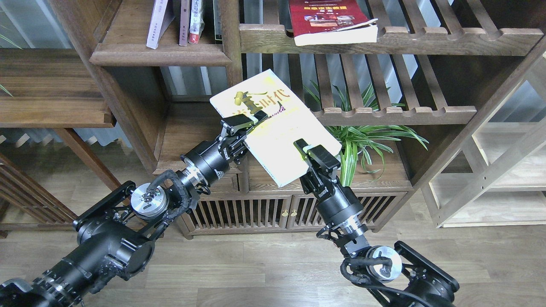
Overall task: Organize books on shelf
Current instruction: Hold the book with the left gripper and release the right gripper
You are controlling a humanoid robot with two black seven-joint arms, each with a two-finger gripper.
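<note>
The yellow-green book (273,128) with black characters is held in the air in front of the bookcase, tilted with its far end up. My left gripper (244,122) is shut on its left edge. My right gripper (310,152) is shut on its lower right edge. The pale lavender-white book (158,21) leans upright on the solid dark-brown shelf (160,55) at the upper left. The thick dark-red book (330,19) lies flat on a slatted rack (426,38) at the top, its white pages facing me.
Several thin books (190,21) stand next to the lavender one. A spider plant (367,140) sits behind the right gripper under a slatted rack (401,113). A low cabinet with slatted doors (264,211) is below. A pale wooden rack (503,170) stands at the right.
</note>
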